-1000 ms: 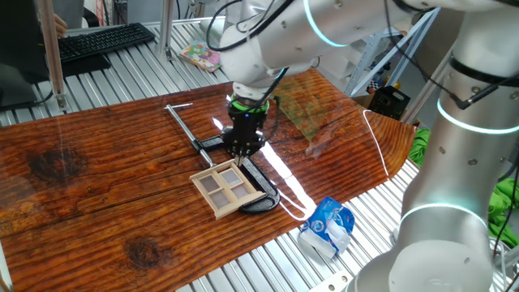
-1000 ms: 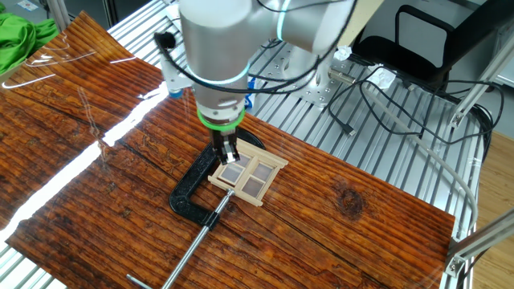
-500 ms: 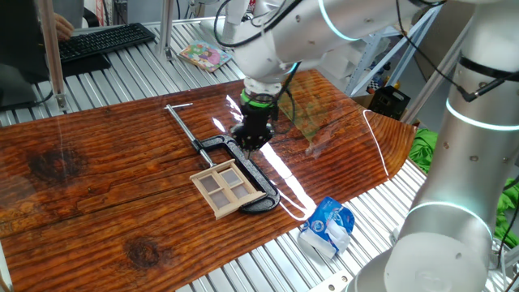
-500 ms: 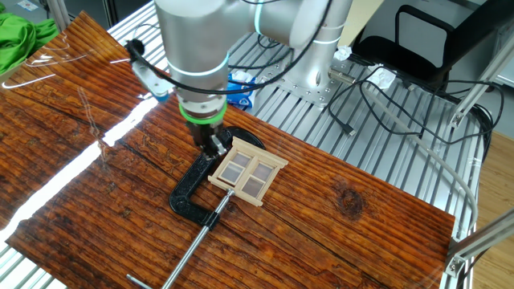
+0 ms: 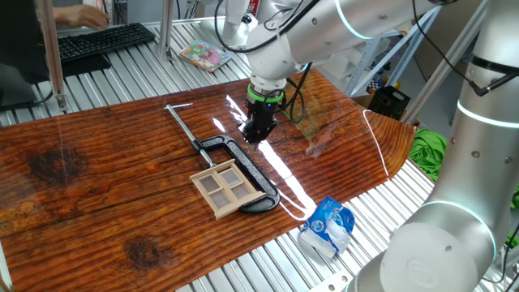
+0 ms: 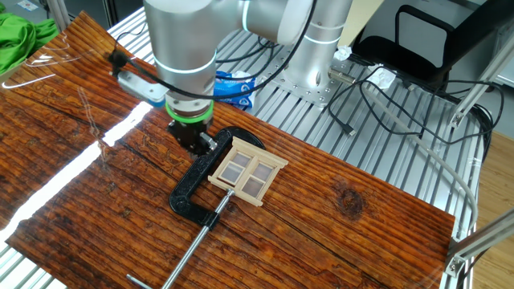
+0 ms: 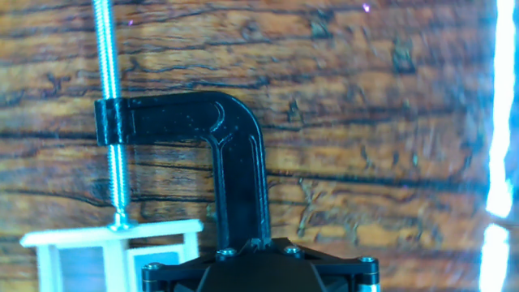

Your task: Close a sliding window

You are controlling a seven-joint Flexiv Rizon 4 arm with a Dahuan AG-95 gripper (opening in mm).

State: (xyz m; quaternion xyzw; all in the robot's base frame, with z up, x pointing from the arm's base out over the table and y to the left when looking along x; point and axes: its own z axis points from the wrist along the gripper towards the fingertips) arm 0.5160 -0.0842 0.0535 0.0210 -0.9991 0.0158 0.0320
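The sliding window (image 5: 229, 186) is a small pale wooden frame with four greyish panes. It lies flat on the wooden table, held in a black C-clamp (image 5: 250, 169) with a long steel screw. It also shows in the other fixed view (image 6: 247, 171), and its corner shows at the lower left of the hand view (image 7: 113, 242). My gripper (image 5: 255, 136) hovers above the clamp's far bend, apart from the window. It also shows in the other fixed view (image 6: 195, 144). In the hand view its fingertips (image 7: 243, 240) sit together, holding nothing.
A blue-and-white bag (image 5: 328, 228) lies off the table's near right edge. A clear plastic sheet (image 5: 306, 107) lies at the table's far right. A keyboard (image 5: 104, 39) and a booklet (image 5: 200, 55) are behind the table. Green cloth (image 6: 18, 36) lies beyond one corner.
My gripper has drawn back from the window's edge, moving level along the clamp toward the far side. The window and clamp have not moved.
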